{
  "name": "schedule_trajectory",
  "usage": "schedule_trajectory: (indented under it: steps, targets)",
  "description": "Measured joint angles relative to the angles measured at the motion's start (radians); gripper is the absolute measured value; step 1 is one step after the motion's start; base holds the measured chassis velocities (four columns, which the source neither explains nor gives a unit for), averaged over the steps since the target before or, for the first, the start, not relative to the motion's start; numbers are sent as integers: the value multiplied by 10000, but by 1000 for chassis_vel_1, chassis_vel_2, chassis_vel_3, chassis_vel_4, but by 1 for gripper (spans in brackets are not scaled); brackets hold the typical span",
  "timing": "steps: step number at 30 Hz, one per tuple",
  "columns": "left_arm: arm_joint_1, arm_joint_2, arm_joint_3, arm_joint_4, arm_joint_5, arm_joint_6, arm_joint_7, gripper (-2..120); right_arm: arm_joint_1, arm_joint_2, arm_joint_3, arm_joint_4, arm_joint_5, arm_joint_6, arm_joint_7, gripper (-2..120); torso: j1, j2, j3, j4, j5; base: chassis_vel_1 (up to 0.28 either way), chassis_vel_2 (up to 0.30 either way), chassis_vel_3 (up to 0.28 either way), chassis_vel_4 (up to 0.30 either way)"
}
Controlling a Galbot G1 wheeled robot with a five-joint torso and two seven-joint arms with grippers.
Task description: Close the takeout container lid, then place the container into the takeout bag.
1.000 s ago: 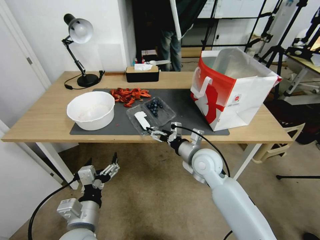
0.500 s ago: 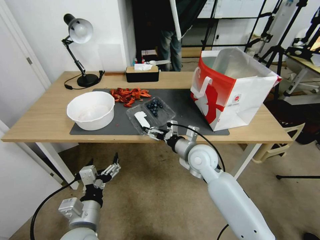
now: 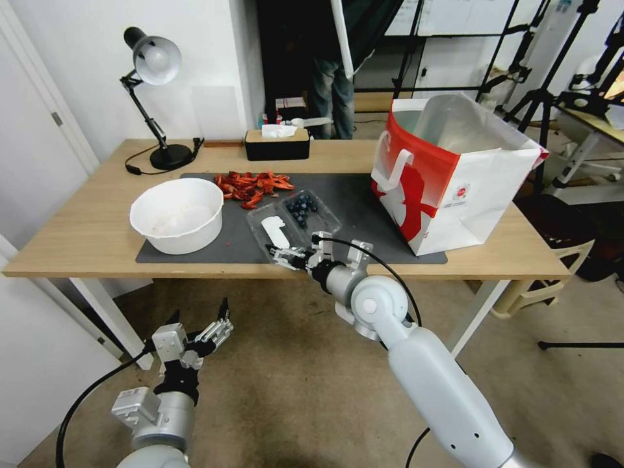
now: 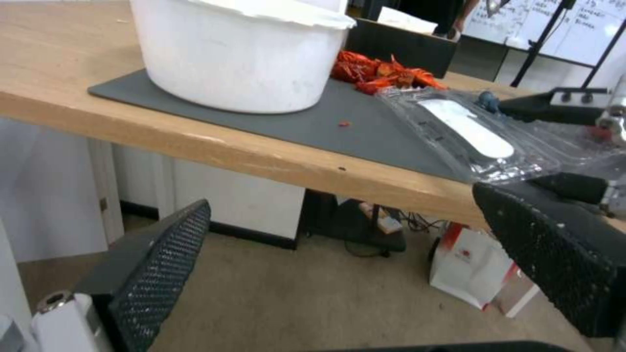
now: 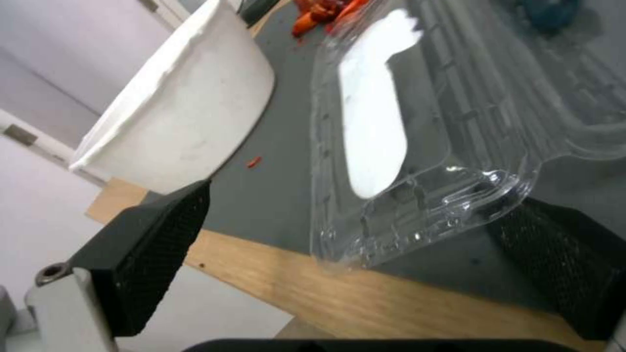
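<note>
At centre frame we see the right gripper (image 3: 281, 255), fingers spread, at the bench (image 3: 78, 240) edge straddling the lid (image 5: 391, 146) corner of the open takeout container (image 3: 294, 223); the left gripper (image 3: 207, 325) hangs open lower left.

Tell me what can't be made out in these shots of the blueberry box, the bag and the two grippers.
- Takeout bag, head view: its floor is hidden by its own walls.
- Lid, right wrist view: the far end runs off the picture's edge; the open right gripper straddles its near edge, but contact can't be judged.
- Takeout container, head view: blueberries are too small to count.
- Left gripper, open in front of the table.
</note>
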Motion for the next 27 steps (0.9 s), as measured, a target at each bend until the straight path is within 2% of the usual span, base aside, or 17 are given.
schedule_trajectory:
  steps: [5,27]
  targets:
    - [41,-69,65,64,83,-181,-1,100,58,54,-101,-31,0,247,-332,100,0,0,0,0,0,0,0,0,0]
    - [333,-249,76,-62,314,-566,2,100,405,646,-687,-387,-118,326,-394,100,0,0,0,0,0,0,0,0,0]
